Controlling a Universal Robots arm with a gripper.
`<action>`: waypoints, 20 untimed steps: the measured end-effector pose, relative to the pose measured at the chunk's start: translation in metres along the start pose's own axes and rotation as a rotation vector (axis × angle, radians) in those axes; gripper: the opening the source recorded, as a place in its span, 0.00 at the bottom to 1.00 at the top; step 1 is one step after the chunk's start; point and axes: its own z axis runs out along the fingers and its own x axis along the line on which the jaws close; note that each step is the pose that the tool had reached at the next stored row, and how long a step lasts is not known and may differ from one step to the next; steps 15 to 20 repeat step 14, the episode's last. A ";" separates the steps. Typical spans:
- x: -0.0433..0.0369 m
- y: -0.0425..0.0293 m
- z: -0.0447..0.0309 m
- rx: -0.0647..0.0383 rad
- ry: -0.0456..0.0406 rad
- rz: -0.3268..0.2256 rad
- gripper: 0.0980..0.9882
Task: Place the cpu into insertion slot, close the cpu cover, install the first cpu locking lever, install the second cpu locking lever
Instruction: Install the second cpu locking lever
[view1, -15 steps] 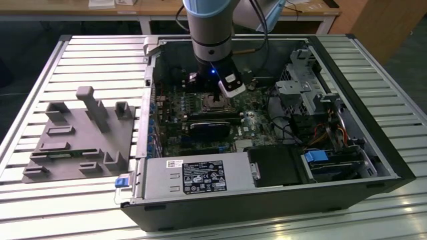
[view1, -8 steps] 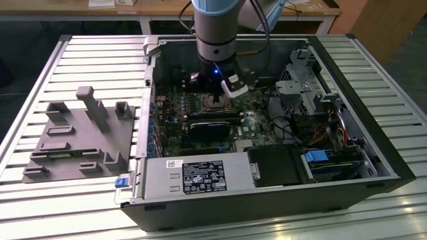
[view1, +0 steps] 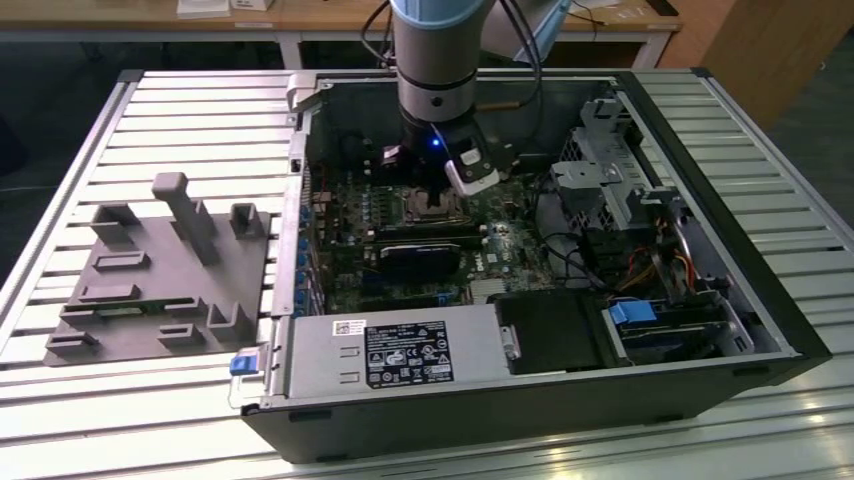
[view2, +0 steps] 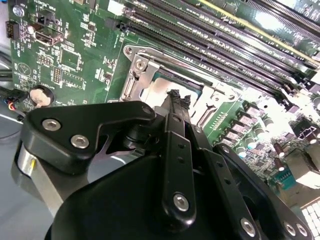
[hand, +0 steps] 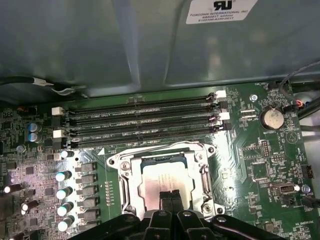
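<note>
A grey holder (view1: 160, 270) sits on the slatted table (view1: 80, 400) at the exterior view's left. Next to it is the open computer case (view1: 747, 300). Inside, the gripper (hand: 170, 196) hangs just over the insertion slot (hand: 162, 175), its fingers pressed together. The cpu (hand: 162, 181) lies flat in the slot, with the silver cpu cover (hand: 202, 175) around it

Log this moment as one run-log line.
gripper: shut, fingertips together over cpu | cpu: seated in insertion slot | cpu cover: down around cpu | holding: nothing seen
</note>
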 end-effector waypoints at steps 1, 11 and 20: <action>-0.0001 0.0003 -0.0018 0.000 -0.0001 0.000 0.00; -0.0005 0.0016 -0.0094 0.000 -0.0001 0.000 0.00; -0.0005 0.0016 -0.0094 0.000 -0.0002 0.000 0.00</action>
